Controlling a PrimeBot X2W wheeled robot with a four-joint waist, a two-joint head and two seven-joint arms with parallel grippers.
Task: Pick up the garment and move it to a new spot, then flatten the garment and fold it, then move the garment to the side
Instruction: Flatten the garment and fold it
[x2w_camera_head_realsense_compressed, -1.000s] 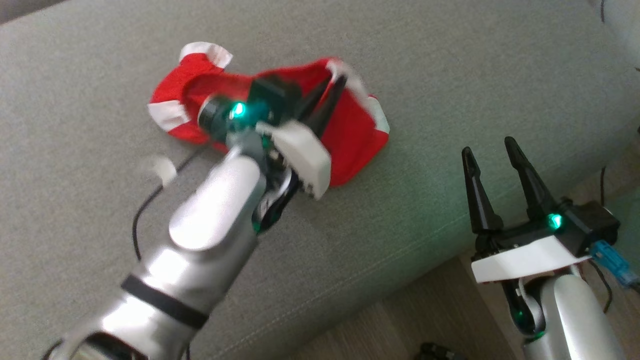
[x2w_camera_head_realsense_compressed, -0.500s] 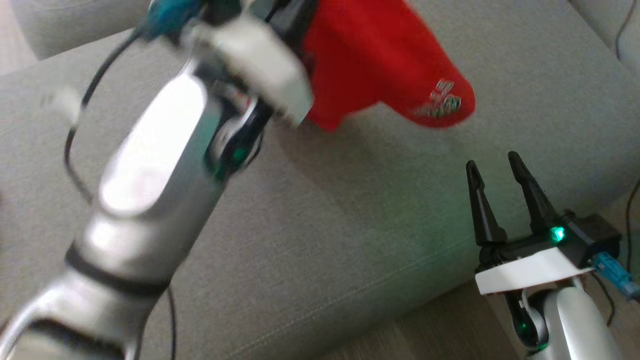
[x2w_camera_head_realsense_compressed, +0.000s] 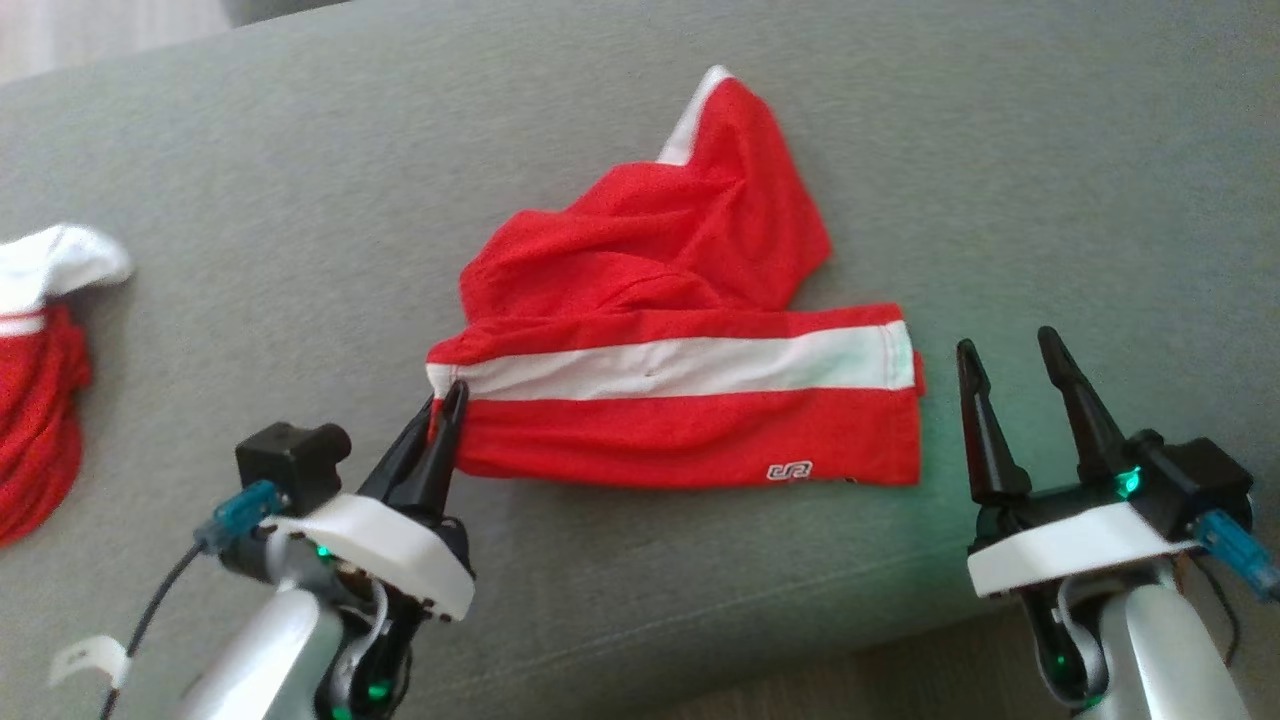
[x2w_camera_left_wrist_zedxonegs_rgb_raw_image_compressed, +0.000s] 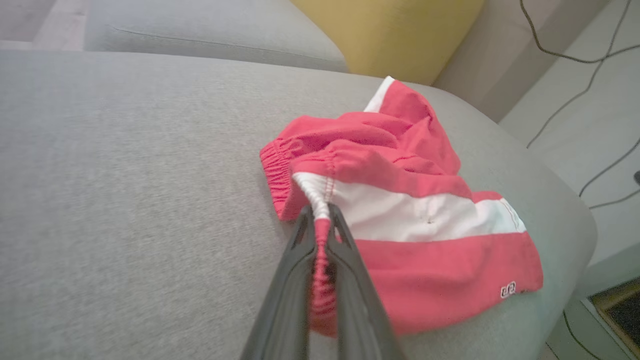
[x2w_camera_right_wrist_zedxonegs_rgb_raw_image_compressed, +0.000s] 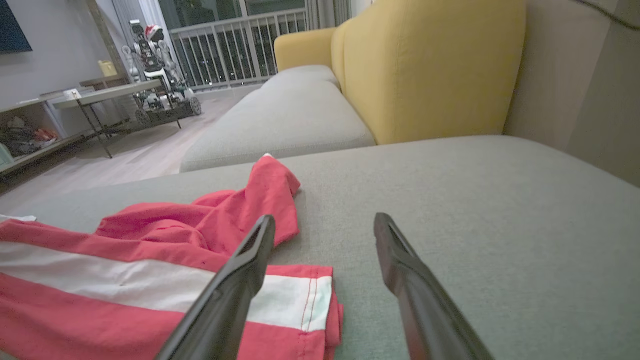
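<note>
The red sports shorts with a white side stripe and gathered elastic waistband (x2w_camera_head_realsense_compressed: 690, 430) lie on the grey fabric sofa cushion (x2w_camera_head_realsense_compressed: 250, 200), near its front edge. The lower leg is laid out fairly flat and the other leg is bunched in folds behind it. The left tool (x2w_camera_head_realsense_compressed: 445, 398) is clamped on the waistband corner at the shorts' left end. The right tool (x2w_camera_head_realsense_compressed: 1006, 340) hangs with its fingers spread just beside the hem at the right end, apart from the cloth. The main risk is that pulling from the single pinch would drag the whole garment instead of smoothing it, leaving the crumpled leg trapped. A tug toward the robot could also slide the thin cloth off the cushion's edge. A shallow grasp at the hem might catch only one layer. Another red-and-white crumpled garment (x2w_camera_head_realsense_compressed: 40, 400) lies well apart at the left and could get tangled in a sideways move.
</note>
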